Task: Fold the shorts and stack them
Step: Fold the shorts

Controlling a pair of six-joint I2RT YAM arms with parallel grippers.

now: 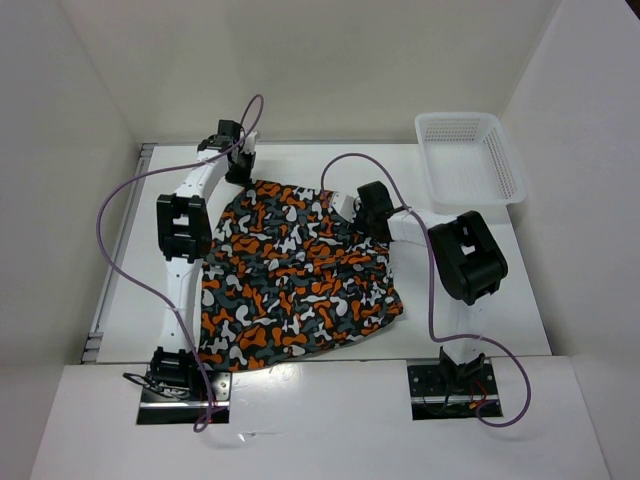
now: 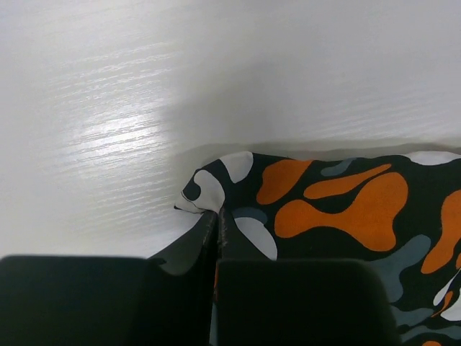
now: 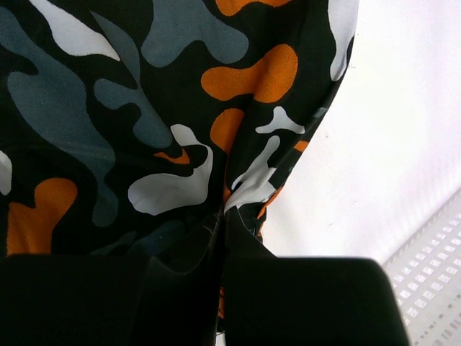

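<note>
The shorts (image 1: pixel 295 275), in an orange, white, black and grey blob print, lie spread over the middle of the white table. My left gripper (image 1: pixel 240 168) is at their far left corner, shut on that corner of the cloth (image 2: pixel 209 194). My right gripper (image 1: pixel 362 208) is at their far right edge, shut on a pinch of the cloth (image 3: pixel 238 198). Both pairs of jaws are pressed together with cloth between them. The cloth rises slightly toward both grippers.
A white plastic lattice basket (image 1: pixel 470 157) stands at the far right of the table; its corner shows in the right wrist view (image 3: pixel 432 267). Purple cables loop over both arms. White walls enclose the table on three sides.
</note>
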